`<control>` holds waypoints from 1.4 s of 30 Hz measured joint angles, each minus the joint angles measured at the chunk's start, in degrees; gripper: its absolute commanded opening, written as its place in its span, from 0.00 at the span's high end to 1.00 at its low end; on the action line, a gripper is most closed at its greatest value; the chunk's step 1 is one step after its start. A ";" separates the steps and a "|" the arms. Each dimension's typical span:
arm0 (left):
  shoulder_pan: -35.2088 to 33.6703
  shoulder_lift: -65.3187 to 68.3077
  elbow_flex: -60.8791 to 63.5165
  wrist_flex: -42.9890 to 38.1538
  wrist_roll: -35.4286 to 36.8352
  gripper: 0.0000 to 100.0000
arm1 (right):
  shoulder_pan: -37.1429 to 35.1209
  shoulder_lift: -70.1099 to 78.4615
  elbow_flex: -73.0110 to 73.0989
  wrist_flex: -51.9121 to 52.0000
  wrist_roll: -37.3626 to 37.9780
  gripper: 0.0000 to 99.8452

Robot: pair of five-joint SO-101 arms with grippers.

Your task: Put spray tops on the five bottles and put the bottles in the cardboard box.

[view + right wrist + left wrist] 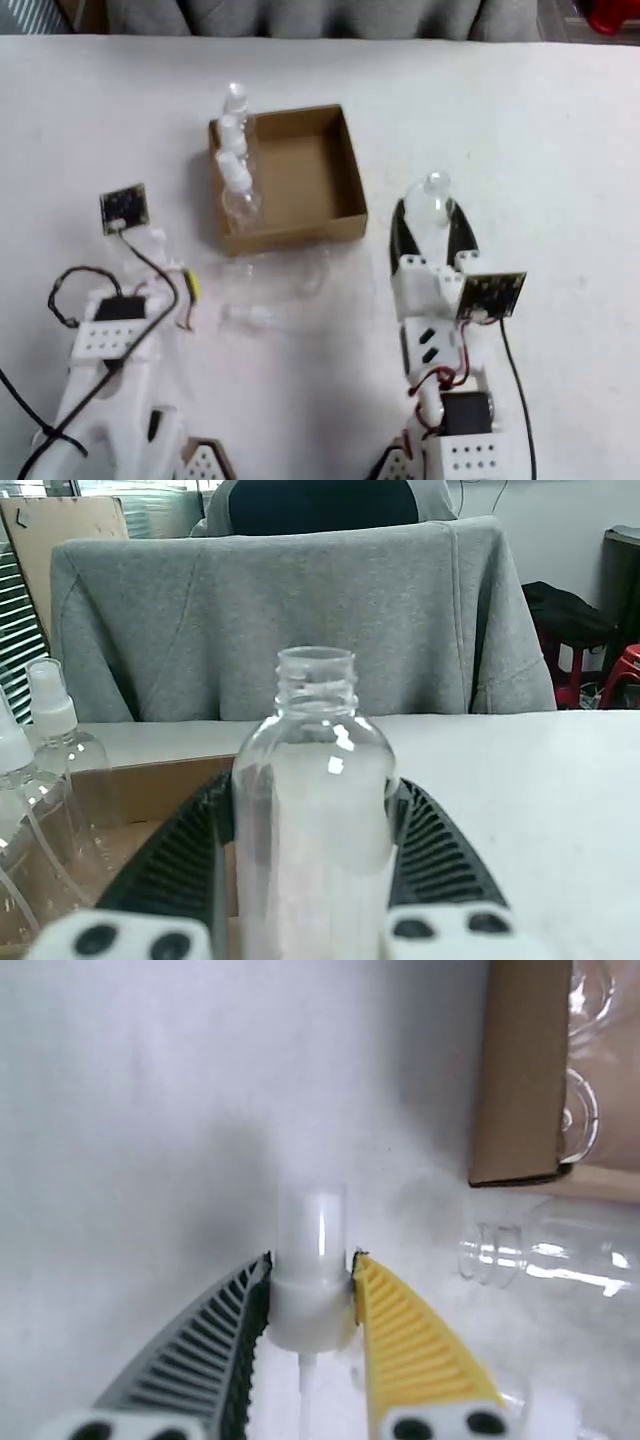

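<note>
Left arm sits at the near left of the white surface (560, 120), wrist pitched down over the surface. The left gripper (310, 1265) has one grey-black finger and one yellow finger (415, 1345), narrow and clamped on the collar of a white spray top (310, 1230). The top's clear cap sticks out past the fingertips and its thin tube runs back between the fingers.

Right arm is at the near right and stretches toward the far side, wrist about level. The right gripper (430, 212) has black fingers (440, 850) closed around the body of a clear plastic bottle (310, 750). That bottle is upright with an open neck and no top, and is held right of the box and apart from it.

The brown cardboard box (335, 170) is open, at mid-surface between the arms and a bit farther out. Capped bottles (235, 165) with spray tops stand in a row along its left wall; exact count is hard to tell.

A second clear bottle (540, 1260) lies on its side on the surface just near of the box's front wall, uncapped. It is right of the left gripper and not touching it.

A grey fabric-covered chair back (300, 610) is beyond the far edge of the surface.
</note>
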 measured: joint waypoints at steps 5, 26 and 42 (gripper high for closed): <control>-3.43 -1.49 0.00 -4.48 0.00 0.97 | -4.04 0.00 0.00 -3.08 0.00 0.98; -21.19 -58.73 -4.57 -10.90 0.00 0.98 | -49.67 0.00 -0.88 -10.46 4.31 0.98; -7.30 -28.22 -38.86 5.36 3.25 0.98 | -51.52 0.00 0.00 1.23 4.40 0.98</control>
